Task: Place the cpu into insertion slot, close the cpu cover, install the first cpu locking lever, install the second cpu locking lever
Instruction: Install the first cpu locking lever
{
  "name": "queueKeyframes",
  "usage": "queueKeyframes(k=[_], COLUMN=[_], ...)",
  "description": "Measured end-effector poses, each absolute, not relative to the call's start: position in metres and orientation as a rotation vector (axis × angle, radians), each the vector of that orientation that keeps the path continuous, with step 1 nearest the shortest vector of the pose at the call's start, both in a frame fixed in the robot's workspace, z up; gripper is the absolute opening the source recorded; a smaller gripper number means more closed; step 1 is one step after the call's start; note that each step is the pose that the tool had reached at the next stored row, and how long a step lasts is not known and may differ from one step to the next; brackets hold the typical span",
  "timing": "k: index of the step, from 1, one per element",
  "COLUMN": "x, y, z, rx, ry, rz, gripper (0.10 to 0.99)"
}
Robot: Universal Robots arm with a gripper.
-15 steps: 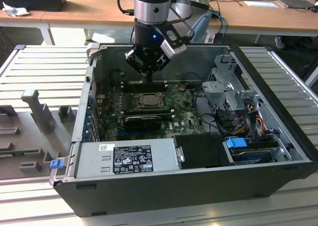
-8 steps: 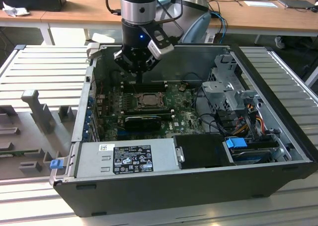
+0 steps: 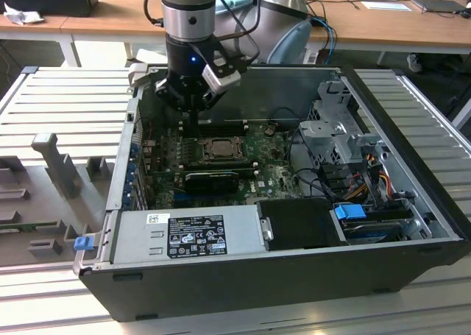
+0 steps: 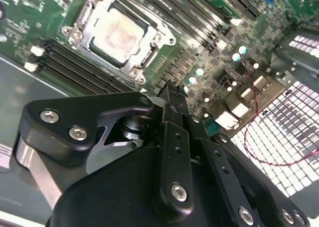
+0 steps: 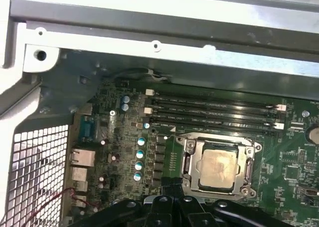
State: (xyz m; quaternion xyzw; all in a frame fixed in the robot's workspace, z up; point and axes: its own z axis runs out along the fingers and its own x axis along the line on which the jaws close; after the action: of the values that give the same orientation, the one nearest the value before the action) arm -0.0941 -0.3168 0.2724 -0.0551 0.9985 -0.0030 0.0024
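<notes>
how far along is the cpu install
Done: the cpu is seated, with the cover closed around it. In hand: nothing; the gripper is shut and empty, near them. Left: the locking levers; whether either is latched I cannot tell.

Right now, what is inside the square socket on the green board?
The chip with its pale metal top sits there, and the metal frame cover lies closed around it. What is beneath the chip is covered, so it cannot be seen.
</notes>
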Motion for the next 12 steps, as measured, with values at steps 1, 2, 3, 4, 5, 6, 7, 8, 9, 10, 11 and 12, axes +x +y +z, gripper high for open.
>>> queueKeyframes(k=[1,2,3,4,5,6,7,8,9,10,11,12], x=[-0.096,-0.096,-0.098,-0.101,-0.103,-0.103,-0.104,-0.105,-0.105,-0.106,-0.106,-0.106], y=[-0.317,-0.317,-0.317,-0.317,-0.317,-0.316,-0.316,-0.315,-0.315,-0.314,-0.313,-0.312], z=[0.272,0.271,0.271,0.270,0.270,0.269,0.269,0.268,0.267,0.266,0.265,0.264], rx=[-0.173,-0.173,-0.173,-0.173,-0.173,-0.172,-0.169,-0.166,-0.165,-0.163,-0.161,-0.158], ry=[3.132,3.132,3.132,3.132,3.132,3.131,3.131,3.131,3.131,3.131,3.131,3.131], rz=[-0.009,-0.009,-0.009,-0.008,0.001,0.009,0.015,0.019,0.021,0.022,0.023,0.024], gripper=[0.106,0.106,0.106,0.106,0.106,0.106,0.106,0.106,0.106,0.106,0.106,0.106])
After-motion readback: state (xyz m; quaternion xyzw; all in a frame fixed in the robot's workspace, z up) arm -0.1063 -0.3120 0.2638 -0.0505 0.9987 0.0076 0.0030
